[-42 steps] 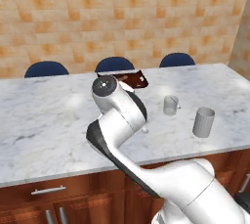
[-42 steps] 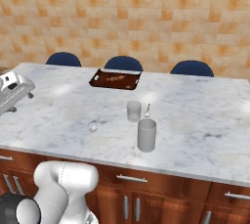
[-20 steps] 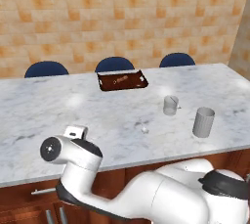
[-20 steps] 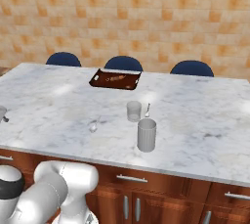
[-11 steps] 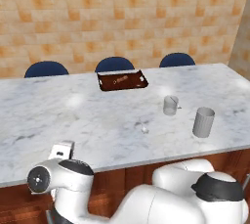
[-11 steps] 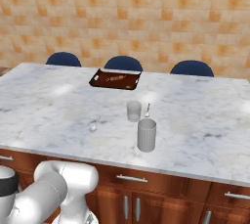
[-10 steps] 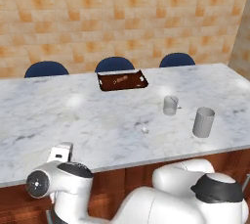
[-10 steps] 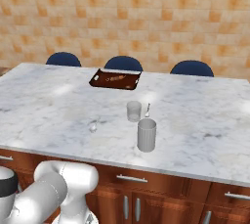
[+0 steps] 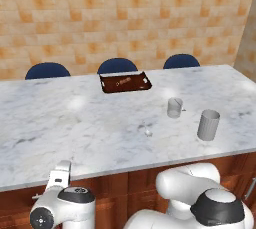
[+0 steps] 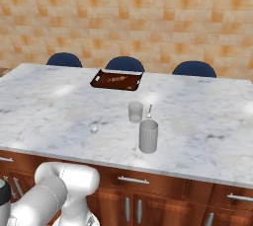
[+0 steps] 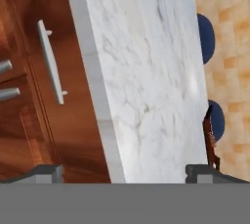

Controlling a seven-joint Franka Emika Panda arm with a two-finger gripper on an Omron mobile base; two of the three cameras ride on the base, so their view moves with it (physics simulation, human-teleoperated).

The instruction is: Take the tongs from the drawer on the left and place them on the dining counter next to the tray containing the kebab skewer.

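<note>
My gripper (image 11: 123, 173) is open, its two dark fingertips (image 11: 45, 171) wide apart, low in front of the cabinets at the counter's left end. The red-brown drawer (image 11: 75, 76) is shut, and its silver bar handle (image 11: 51, 61) lies a little ahead of the fingers. The tongs are hidden. The marble dining counter (image 9: 90, 123) carries the dark brown tray (image 9: 105, 87) at its far side, with the kebab skewer (image 9: 121, 80) lying in it. My arm's wrist (image 9: 62, 205) hangs below the counter's front edge at the left.
Two grey cups (image 9: 174, 107) (image 9: 208, 124) and a tiny silvery utensil (image 9: 146, 131) stand on the counter's right half. Blue stools (image 9: 117, 65) line the far side. Cabinet door handles (image 11: 7, 66) sit beside the drawer. More drawer handles (image 10: 132, 180) run under the counter's front.
The arm has swung from above the counter down and to the left, below the front edge, and now faces the left drawer. The gripper has stayed open. Nothing on the counter has moved.
</note>
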